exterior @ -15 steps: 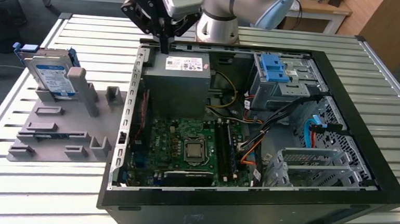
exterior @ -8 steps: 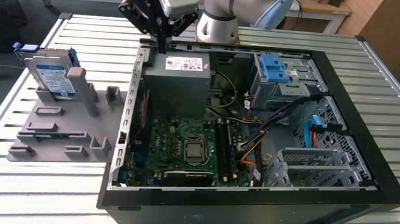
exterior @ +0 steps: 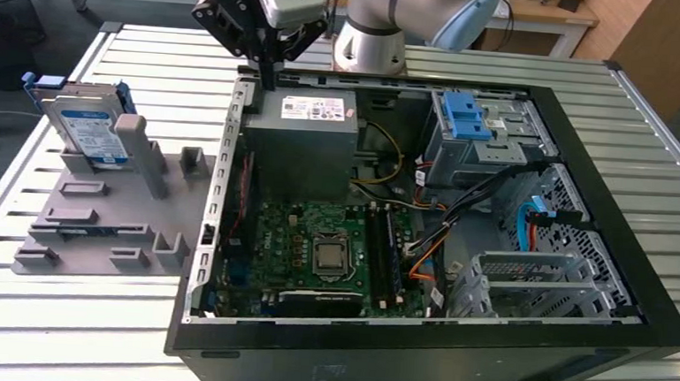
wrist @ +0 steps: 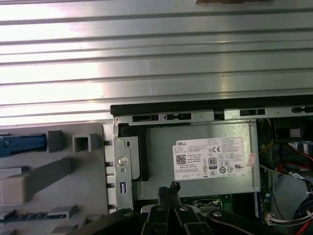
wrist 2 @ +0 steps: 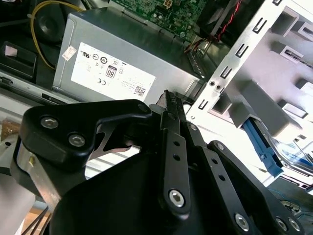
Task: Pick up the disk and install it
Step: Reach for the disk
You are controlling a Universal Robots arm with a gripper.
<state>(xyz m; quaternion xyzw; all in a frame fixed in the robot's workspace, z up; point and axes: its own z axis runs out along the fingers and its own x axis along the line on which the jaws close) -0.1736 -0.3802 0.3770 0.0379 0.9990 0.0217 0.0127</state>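
On the slatted desk, the disk stood upright in a grey fixture at the exterior view's left, probably stiff and weighty, best taken by its blue-framed edges, while the hand hung closed and empty above the power supply.

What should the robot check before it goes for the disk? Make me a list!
1. The disk stands upright in the grey holder, outside the computer case: ok.
2. The end effector holds nothing: ok.
3. Jaws open for grabbing: not ok, they are shut.
4. End effector at the disk: not ok, it hangs near the power supply, apart from the disk.
5. Room in the drive cage: cannot tell.
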